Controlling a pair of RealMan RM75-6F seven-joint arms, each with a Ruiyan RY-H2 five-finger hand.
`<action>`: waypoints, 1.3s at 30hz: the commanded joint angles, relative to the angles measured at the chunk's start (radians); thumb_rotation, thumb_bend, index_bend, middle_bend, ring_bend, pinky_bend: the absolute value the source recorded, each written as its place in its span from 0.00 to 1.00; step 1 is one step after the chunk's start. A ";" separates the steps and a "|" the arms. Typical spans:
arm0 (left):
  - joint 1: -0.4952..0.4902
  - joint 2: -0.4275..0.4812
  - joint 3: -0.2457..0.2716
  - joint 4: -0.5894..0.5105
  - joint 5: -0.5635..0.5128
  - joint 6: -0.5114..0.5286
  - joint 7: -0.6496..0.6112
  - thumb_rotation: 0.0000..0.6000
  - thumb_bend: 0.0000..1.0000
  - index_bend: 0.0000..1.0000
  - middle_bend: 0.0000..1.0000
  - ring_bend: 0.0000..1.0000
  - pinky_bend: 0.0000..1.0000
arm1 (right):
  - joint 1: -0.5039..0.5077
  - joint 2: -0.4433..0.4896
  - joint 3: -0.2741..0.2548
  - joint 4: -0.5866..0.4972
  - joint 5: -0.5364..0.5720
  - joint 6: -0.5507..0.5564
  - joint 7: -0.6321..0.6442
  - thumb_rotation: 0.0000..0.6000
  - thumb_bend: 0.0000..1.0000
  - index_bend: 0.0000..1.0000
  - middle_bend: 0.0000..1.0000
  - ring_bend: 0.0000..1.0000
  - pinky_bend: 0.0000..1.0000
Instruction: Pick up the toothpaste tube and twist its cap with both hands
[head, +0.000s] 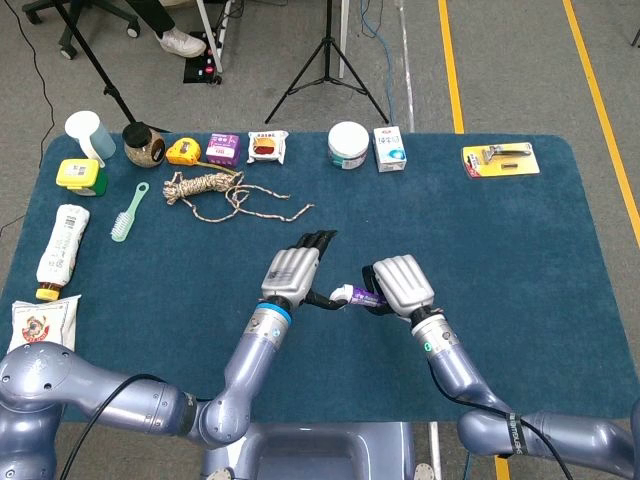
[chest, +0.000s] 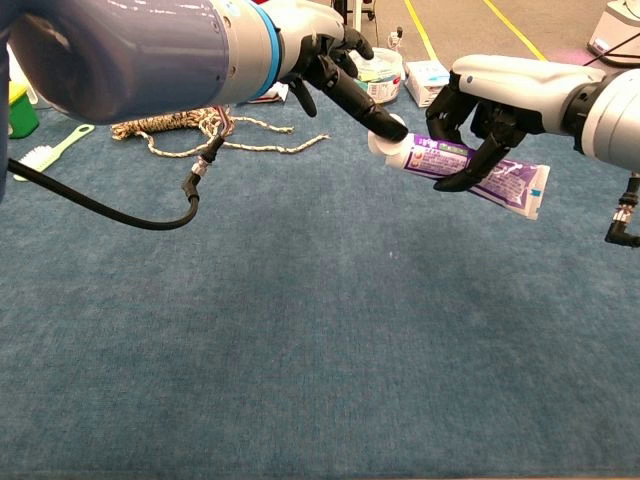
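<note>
My right hand (chest: 490, 105) grips the purple toothpaste tube (chest: 480, 172) above the desk (chest: 300, 330); my left hand (chest: 335, 60) is open, with only its thumb touching the white cap (chest: 385, 148).

Both arms are sheathed in smooth, glossy blue-grey shells, swelling into rounded joint housings near the lower edge of the head view, and a bright blue ring marks the wrist of the left arm (head: 240, 365), with a small round green light on the right arm (head: 455, 370). The left hand (head: 291, 272) and right hand (head: 401, 284) have ribbed silver-grey backs and black fingers (chest: 352, 95). A black cable (chest: 120, 215) with a metal-collared plug loops beneath the left forearm in the chest view, and a shorter black lead hangs at the right wrist.
</note>
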 joint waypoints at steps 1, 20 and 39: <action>0.004 0.003 0.003 0.002 0.008 0.004 0.001 0.82 0.11 0.04 0.09 0.06 0.22 | -0.007 0.008 0.001 -0.003 -0.017 -0.002 0.025 1.00 0.30 0.82 0.86 0.97 1.00; 0.029 0.007 0.002 0.046 0.005 -0.020 -0.009 0.82 0.11 0.03 0.09 0.05 0.22 | -0.042 0.035 0.008 -0.001 -0.081 -0.013 0.167 1.00 0.30 0.82 0.87 0.97 1.00; 0.130 0.107 0.039 -0.052 0.180 -0.103 -0.133 0.04 0.11 0.11 0.09 0.07 0.22 | -0.053 0.057 0.049 -0.064 0.037 -0.123 0.346 1.00 0.30 0.82 0.87 0.98 1.00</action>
